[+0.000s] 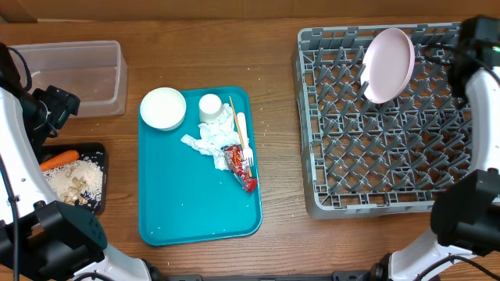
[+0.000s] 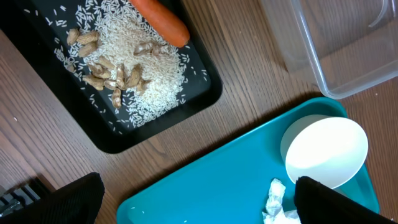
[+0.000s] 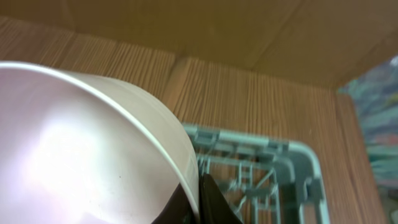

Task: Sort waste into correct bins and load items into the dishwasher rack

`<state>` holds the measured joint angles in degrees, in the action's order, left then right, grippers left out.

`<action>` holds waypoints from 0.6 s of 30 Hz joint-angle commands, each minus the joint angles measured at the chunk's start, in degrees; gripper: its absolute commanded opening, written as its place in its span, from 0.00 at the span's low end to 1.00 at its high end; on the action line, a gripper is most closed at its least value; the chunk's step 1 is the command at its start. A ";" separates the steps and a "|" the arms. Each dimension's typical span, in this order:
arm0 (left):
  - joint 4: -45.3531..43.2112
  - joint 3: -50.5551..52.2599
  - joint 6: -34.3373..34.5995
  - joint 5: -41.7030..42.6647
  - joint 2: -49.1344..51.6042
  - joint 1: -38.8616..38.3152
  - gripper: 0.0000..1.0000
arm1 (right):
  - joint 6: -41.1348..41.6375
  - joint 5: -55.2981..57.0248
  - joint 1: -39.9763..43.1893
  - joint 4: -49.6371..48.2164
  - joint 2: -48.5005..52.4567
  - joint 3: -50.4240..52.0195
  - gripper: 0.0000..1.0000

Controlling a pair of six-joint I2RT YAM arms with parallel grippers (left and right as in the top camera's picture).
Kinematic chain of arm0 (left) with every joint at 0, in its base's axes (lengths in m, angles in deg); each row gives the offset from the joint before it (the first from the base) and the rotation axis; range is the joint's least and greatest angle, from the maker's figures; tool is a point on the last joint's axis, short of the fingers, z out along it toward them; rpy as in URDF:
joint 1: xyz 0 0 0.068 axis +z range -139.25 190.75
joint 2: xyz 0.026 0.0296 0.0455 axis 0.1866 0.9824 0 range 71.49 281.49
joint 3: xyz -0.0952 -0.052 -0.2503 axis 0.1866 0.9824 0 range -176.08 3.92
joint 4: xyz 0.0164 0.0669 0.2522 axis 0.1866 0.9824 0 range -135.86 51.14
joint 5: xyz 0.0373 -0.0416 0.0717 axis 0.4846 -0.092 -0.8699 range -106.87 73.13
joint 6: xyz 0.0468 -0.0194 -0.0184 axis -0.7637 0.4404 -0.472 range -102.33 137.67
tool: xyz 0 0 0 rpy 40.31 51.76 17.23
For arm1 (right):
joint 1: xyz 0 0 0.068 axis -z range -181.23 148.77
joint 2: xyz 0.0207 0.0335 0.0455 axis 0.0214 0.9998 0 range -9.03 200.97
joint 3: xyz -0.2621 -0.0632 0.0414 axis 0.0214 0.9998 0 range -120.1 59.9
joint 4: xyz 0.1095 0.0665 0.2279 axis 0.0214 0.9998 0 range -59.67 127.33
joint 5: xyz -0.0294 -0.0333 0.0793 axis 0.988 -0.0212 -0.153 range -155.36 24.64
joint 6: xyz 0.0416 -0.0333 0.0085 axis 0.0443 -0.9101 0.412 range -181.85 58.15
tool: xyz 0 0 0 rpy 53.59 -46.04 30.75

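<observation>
Right wrist: gripper [image 3: 200,200] tight on bowl [image 3: 81,143]

We're over a brown wood-grain table [image 1: 273,55], the grain running side to side across the overhead view. Left of centre on it lies a flat teal tray [image 1: 180,207]. It has rounded corners and a low raised rim, its long side runs away from us, and a few pale specks dot its near half. Behind the table's far edge stands a plain cardboard wall [image 3: 205,25] — and at the right wrist view's far right there's a blurred bluish patch [image 3: 380,112] we can't identify.
</observation>
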<state>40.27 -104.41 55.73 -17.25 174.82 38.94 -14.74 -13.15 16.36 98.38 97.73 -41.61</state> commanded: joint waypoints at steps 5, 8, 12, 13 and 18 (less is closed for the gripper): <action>0.13 0.28 0.74 0.22 0.50 0.28 1.00 | -16.04 1.53 3.61 -4.55 -0.79 -0.90 0.04; 0.13 0.28 0.74 0.22 0.50 0.28 1.00 | -21.73 1.55 3.56 -7.56 0.15 1.22 0.04; 0.13 0.28 0.72 0.22 0.50 0.28 1.00 | -33.90 2.12 2.69 -15.41 0.68 7.63 0.05; 0.13 0.28 0.72 0.22 0.50 0.28 1.00 | -36.68 3.82 2.56 -17.84 0.68 9.75 0.06; 0.13 0.28 0.72 0.22 0.50 0.28 1.00 | -40.04 15.93 2.40 -25.44 0.68 17.11 0.06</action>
<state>40.27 -104.41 55.73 -17.25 174.82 38.94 -48.16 -5.61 18.87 74.91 98.45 -26.97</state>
